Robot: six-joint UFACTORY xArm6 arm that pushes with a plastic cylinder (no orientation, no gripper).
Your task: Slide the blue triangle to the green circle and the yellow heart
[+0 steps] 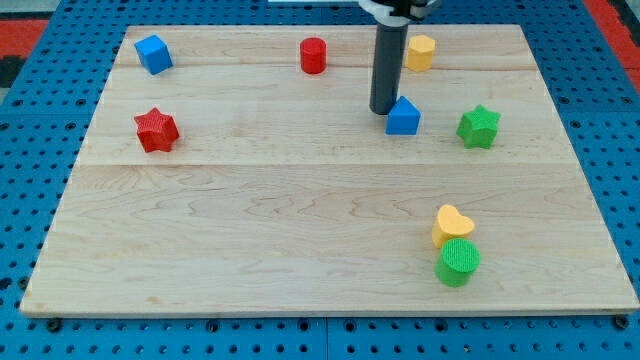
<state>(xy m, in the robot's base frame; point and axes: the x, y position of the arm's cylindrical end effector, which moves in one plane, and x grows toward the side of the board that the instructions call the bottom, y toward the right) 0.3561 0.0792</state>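
The blue triangle (403,117) lies in the upper right part of the wooden board (250,240). My tip (383,110) stands right against the triangle's left side, touching or nearly touching it. The yellow heart (452,224) and the green circle (458,262) sit together near the view's bottom right, the heart just above the circle and touching it. They lie well below and slightly right of the blue triangle.
A green star (479,127) lies right of the blue triangle. A yellow block (421,52) sits above it near the top edge. A red cylinder (314,55) is at the top centre, a blue cube (153,54) at the top left, a red star (156,130) at the left.
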